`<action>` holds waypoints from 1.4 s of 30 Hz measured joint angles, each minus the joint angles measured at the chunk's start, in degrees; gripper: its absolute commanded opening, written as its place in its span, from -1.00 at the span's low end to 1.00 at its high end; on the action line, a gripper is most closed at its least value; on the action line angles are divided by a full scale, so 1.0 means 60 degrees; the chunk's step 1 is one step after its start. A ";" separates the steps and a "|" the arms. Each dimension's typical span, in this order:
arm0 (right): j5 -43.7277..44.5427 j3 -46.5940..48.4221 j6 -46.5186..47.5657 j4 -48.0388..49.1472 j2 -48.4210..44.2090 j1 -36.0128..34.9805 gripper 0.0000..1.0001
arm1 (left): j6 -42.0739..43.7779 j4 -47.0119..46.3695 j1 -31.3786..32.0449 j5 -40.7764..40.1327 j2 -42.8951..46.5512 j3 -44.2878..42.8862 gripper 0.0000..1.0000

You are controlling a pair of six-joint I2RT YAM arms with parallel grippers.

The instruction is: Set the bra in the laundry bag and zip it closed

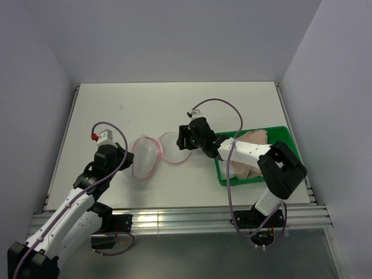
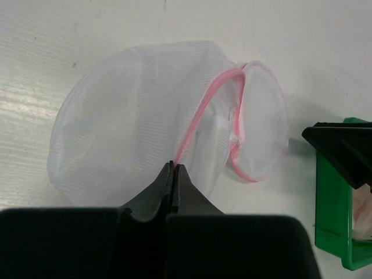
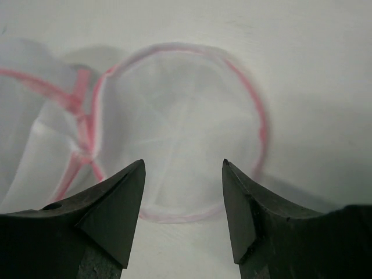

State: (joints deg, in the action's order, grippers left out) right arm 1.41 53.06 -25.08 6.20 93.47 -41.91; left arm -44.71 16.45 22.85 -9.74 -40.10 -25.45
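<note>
Green tray [image 1: 247, 182] holds bra [image 1: 257, 136], near open laundry bag [image 1: 156, 153].

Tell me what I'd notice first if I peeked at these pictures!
A round white mesh laundry bag lies open in the middle of the table, its two halves rimmed in pink. The left jaws are pinched shut on one half's rim, while the right jaws hang open above the other. At the right, a peach bra sits in a green tray.

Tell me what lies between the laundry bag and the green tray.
Only the right gripper, fingers open above the laundry bag's right half, as the top view shows. The left wrist view shows bare table in that gap.
</note>
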 measured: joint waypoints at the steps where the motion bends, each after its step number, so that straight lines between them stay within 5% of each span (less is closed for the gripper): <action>1: 0.0331 -0.0087 -0.0189 -0.0095 -0.0058 0.0084 0.24 | -0.0007 -0.0022 0.0000 -0.0055 0.0047 0.0029 -0.99; 4: 0.1151 -0.0262 -0.0597 -0.0302 -0.0033 0.0266 0.24 | -0.0004 -0.0186 0.0000 -0.0157 0.0095 0.0047 -0.86; 8: 0.1778 -0.0255 -0.0860 -0.0466 0.0299 0.0317 0.19 | 0.0011 -0.0361 0.0000 -0.0197 0.0018 0.0047 -0.43; 13: 0.1909 -0.0106 -0.1056 -0.0576 0.1129 0.0321 -0.04 | 0.0007 -0.0328 0.0018 -0.0306 0.0186 0.0047 -0.17; 18: 0.1610 0.0627 -0.1169 -0.0514 0.1916 0.0324 -0.61 | 0.0004 -0.0364 0.0018 -0.0401 0.0525 0.0040 -0.19; 23: 0.1096 0.1315 -0.1326 -0.0226 0.2550 0.0324 -0.85 | -0.0044 -0.0659 0.0018 -0.0342 -0.0142 0.0044 -0.23; 25: 0.1027 0.1774 -0.1381 -0.0142 0.2849 0.0324 -0.90 | -0.0076 -0.0845 0.0018 -0.0386 -0.0641 0.0044 -0.57; 26: 0.0998 0.2022 -0.1402 -0.0095 0.3009 0.0324 -0.90 | -0.0098 -0.0922 0.0018 -0.0459 -0.0903 0.0044 -0.98; 28: 0.0987 0.2339 -0.1428 0.0036 0.3195 0.0335 -0.88 | -0.0073 -0.1053 0.0018 -0.0805 -0.1333 0.0033 -1.00; 31: 0.0943 0.2725 -0.1439 0.0171 0.3388 0.0386 -0.58 | 0.0004 -0.1213 0.0018 -0.1457 -0.1887 -0.0127 -0.99; 35: 0.0692 0.3348 -0.1355 0.0040 0.3493 0.0645 0.38 | 0.0146 -0.1596 -0.0051 -0.2277 -0.2925 -0.1126 -0.99; 40: 0.0696 0.2911 -0.0994 -0.0455 0.2306 0.0889 0.37 | 0.0612 -0.2233 -0.0153 -0.2641 -0.3967 -0.2441 -0.85; 42: 0.0976 0.2055 -0.0860 -0.0637 0.0987 0.1031 0.26 | 0.0783 -0.2415 -0.0197 -0.2645 -0.4109 -0.2517 -0.45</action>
State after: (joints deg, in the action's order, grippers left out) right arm 7.27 65.39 -30.24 2.37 99.39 -35.73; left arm -40.01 1.96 21.67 -25.61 -64.75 -40.56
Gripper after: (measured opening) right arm 0.670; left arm 0.098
